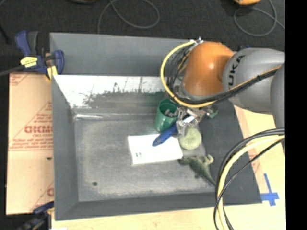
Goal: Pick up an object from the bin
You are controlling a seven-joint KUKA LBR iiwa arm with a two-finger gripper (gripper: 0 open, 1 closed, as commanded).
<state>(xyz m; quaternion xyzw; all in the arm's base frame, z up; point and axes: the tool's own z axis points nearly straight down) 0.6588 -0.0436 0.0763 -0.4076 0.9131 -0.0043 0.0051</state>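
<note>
My gripper [185, 119] hangs low in the right half of the bin, just under the arm's orange cover. A green cup [165, 115] stands right beside it on its left. A blue elongated thing [163, 137] slants from under the gripper down onto a flat white card [151, 151]; whether it is held is not visible. A pale green round thing [190, 140] lies directly below the gripper. A dark green toy figure [199, 163] lies a little nearer the bin's front right.
The left half of the bin floor is bare grey metal, with a small dark speck [95, 183] near the front left. The arm and its yellow and black cables cover the bin's back right corner.
</note>
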